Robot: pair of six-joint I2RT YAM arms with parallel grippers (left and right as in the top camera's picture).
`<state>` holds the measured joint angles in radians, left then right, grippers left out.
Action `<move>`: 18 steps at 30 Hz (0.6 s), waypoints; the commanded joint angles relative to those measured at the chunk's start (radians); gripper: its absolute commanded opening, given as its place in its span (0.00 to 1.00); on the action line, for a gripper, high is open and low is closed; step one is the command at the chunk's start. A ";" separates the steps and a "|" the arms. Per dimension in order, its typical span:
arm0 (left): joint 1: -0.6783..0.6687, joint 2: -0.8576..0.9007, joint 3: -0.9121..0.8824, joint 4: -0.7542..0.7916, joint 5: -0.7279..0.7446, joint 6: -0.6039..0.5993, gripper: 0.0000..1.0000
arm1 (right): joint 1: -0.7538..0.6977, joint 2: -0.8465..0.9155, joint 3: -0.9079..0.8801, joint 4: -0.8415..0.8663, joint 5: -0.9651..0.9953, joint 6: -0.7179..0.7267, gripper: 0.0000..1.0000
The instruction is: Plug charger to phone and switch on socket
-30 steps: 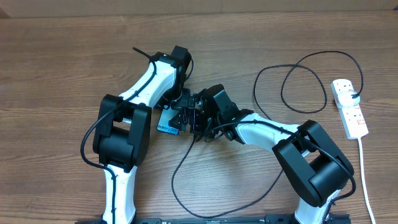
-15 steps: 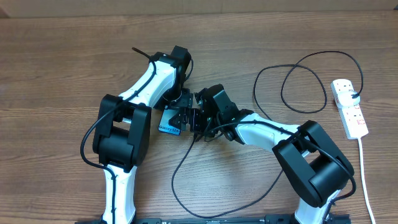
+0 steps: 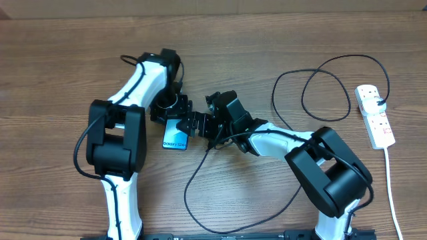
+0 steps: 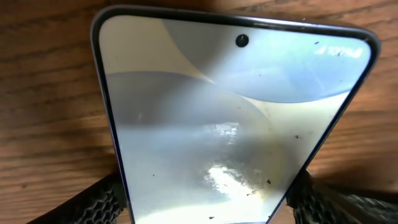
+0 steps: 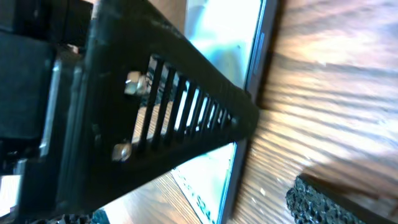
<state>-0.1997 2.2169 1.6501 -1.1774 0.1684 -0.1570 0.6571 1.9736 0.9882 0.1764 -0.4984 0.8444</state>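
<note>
the phone (image 3: pixel 175 137) lies screen-up on the wooden table (image 3: pixel 60 73). the left gripper (image 3: pixel 175 119) is at its plain end, away from the lettering. in the left wrist view the pads (image 4: pixel 102 199) appear to press both long edges, so it reads as a grip across the width. the right gripper (image 3: pixel 199 125) is just beside the phone on its socket-facing side, spread wide and carrying nothing. the charger (image 3: pixel 185 197) runs up to the phone under that gripper, and its plug tip is hidden, so i cannot tell whether it is seated. the socket (image 3: pixel 375 117) sits well away from the phone, past the cable loops, untouched.

the main risk is crowding. both claws work against the same end of the phone, and a small misjudged move could knock the left fingers or twist the phone out of their hold. an edge-only grip on smooth glass may slip. dragging the phone could also pull the cable tip away.
</note>
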 commanded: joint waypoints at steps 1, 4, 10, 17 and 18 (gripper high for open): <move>0.031 0.052 -0.031 0.003 0.171 0.069 0.75 | 0.029 0.104 -0.012 0.058 0.034 0.096 1.00; 0.032 0.052 -0.031 0.000 0.173 0.071 0.76 | 0.050 0.152 -0.012 0.141 0.034 0.138 1.00; 0.021 0.052 -0.031 -0.004 0.174 0.072 0.79 | 0.076 0.198 -0.011 0.266 0.044 0.151 0.88; 0.020 0.052 -0.031 -0.004 0.173 0.072 0.93 | 0.072 0.198 -0.011 0.282 0.045 0.151 0.50; 0.020 0.052 -0.031 -0.004 0.173 0.072 0.96 | 0.072 0.198 -0.011 0.283 0.045 0.151 0.50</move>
<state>-0.1593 2.2169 1.6520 -1.1843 0.2932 -0.1169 0.7227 2.1258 0.9928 0.4767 -0.4904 0.9802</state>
